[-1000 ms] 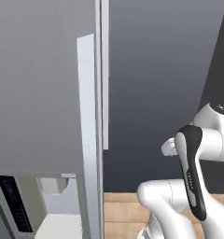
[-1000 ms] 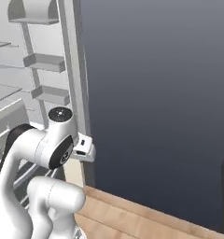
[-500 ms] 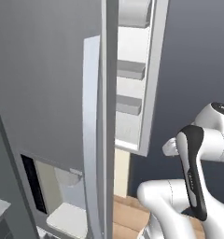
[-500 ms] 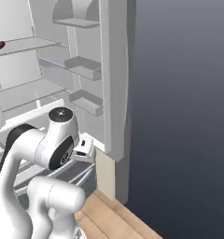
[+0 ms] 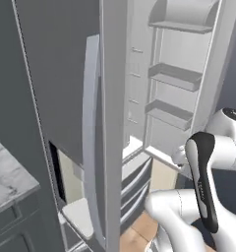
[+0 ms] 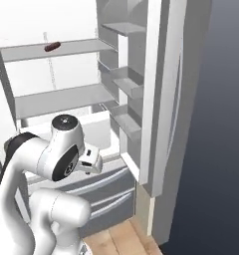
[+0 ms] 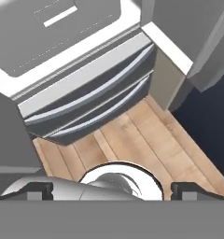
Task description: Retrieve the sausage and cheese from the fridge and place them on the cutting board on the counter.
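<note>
The fridge (image 6: 161,94) stands in front of me with its doors swung wide, white inside with grey shelves, its drawer fronts low down by the wooden floor (image 7: 146,140). The right-hand door carries a stack of bins (image 6: 124,82), and off to my left a corner of the marble counter (image 5: 7,179) shows beside the other door. My arm is folded close to my body, the hand pointing down at the floor and drawers, and my pincer (image 7: 112,190) is spread as wide as it goes, pinching nothing. The sausage (image 6: 52,48) is the small reddish-brown piece lying on the upper shelf (image 6: 57,50), toward the back wall, well above and apart from my hand. I cannot make out the cheese on the shelves I can see. I judge the sausage to be light, somewhat soft and rounded, so it may roll or slip if I nip it near an end; I would come in level over the shelf and close across its middle, fingers on its two long sides. It is small and the shelf lip is close, so I should go gently.
</note>
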